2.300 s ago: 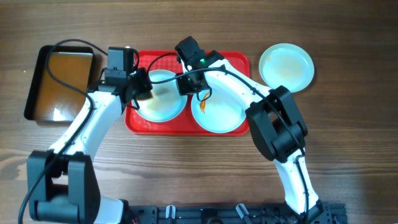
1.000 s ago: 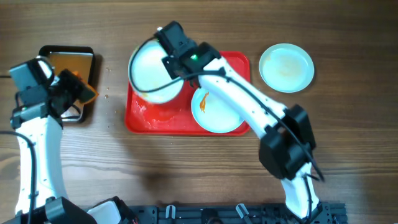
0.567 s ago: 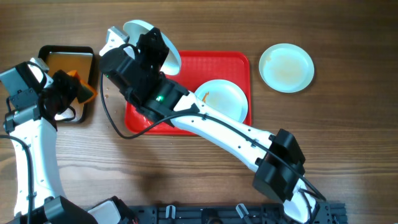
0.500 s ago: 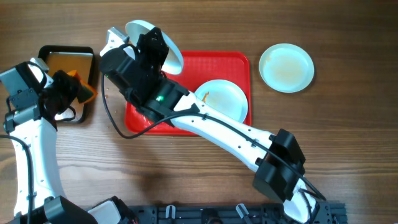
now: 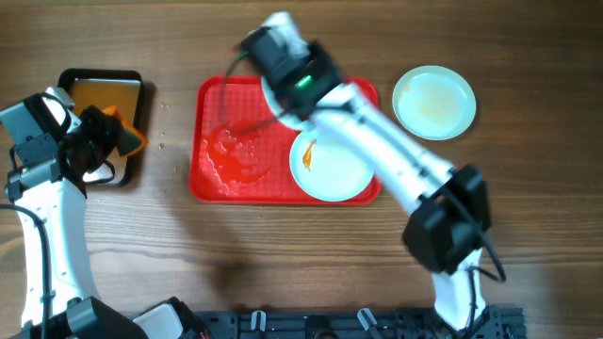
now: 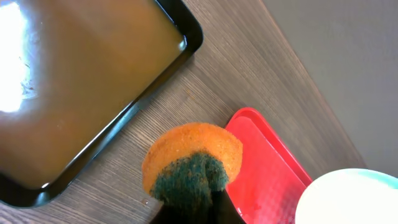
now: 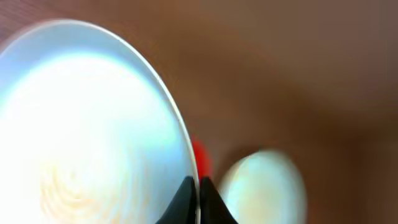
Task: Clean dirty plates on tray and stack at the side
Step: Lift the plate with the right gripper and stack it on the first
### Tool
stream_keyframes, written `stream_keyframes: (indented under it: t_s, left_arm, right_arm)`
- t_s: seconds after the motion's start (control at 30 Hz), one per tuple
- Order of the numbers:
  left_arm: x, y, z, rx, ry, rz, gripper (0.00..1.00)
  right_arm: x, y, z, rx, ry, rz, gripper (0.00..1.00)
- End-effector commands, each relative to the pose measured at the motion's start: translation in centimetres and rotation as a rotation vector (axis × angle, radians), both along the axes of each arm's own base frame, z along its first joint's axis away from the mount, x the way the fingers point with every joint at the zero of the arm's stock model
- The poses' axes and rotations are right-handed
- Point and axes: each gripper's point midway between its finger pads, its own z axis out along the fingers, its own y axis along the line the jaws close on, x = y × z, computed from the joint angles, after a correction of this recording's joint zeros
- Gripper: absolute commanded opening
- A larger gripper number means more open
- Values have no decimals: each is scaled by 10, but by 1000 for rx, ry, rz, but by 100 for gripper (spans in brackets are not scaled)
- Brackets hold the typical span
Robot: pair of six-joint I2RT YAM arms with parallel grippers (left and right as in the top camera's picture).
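Note:
My right gripper [image 7: 198, 186] is shut on the rim of a white plate [image 7: 87, 124] and holds it tilted in the air. In the overhead view this gripper [image 5: 275, 56] is blurred above the back edge of the red tray [image 5: 217, 99], and the arm hides most of the held plate. A second plate [image 5: 334, 168] with an orange smear lies on the tray's right half. A third plate [image 5: 433, 102] lies on the table right of the tray. My left gripper [image 5: 111, 139] is shut on an orange and green sponge [image 6: 193, 165] beside the black pan.
A black pan [image 5: 66, 87] of brownish water sits at the left, and its rim also shows in the left wrist view [image 6: 189, 37]. Wet orange residue [image 5: 234, 155] covers the tray's left half. The tray's corner [image 6: 267, 162] and a plate's edge [image 6: 354, 199] show in the left wrist view.
My right arm has swung the held plate from over the tray's back left corner to the right, above the tray's back edge. The left arm and sponge have moved from over the tray's left side to beside the black pan.

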Motion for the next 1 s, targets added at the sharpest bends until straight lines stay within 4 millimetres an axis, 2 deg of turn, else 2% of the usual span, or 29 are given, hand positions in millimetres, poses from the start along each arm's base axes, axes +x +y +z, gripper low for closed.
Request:
stream_keyframes:
  t_s: [0.0, 0.07, 0.13, 0.2, 0.3, 0.43, 0.53, 0.67, 0.97]
  left_arm:
    - [1, -2, -1, -18, -4, -6, 4]
    - [1, -2, -2, -18, -3, -6, 4]
    - [1, -2, -2, -18, -3, -6, 4]
    - [1, -2, -2, -18, -3, -6, 4]
    - [1, -2, -2, -18, -3, -6, 4]
    - [1, -2, -2, -18, -3, -6, 4]
    - [1, -1, -2, -16, -1, -4, 4]
    - [1, -1, -2, -14, -1, -2, 4]
    - [0, 1, -3, -6, 4, 6, 4]
  right_arm:
    - [20, -48, -23, 635, 234, -249, 4]
    - [30, -99, -23, 807, 294, -342, 4]
    - [33, -148, -27, 842, 295, -437, 4]
    - [27, -200, -36, 832, 296, -551, 5]
    - [12, -254, -58, 808, 308, -690, 4]
    - [-11, -300, -99, 705, 313, -831, 4]
    - [-19, -313, -115, 700, 308, -898, 4]
    - [-23, -327, -117, 701, 304, -921, 4]
    - [-39, -324, -123, 677, 373, -920, 4]
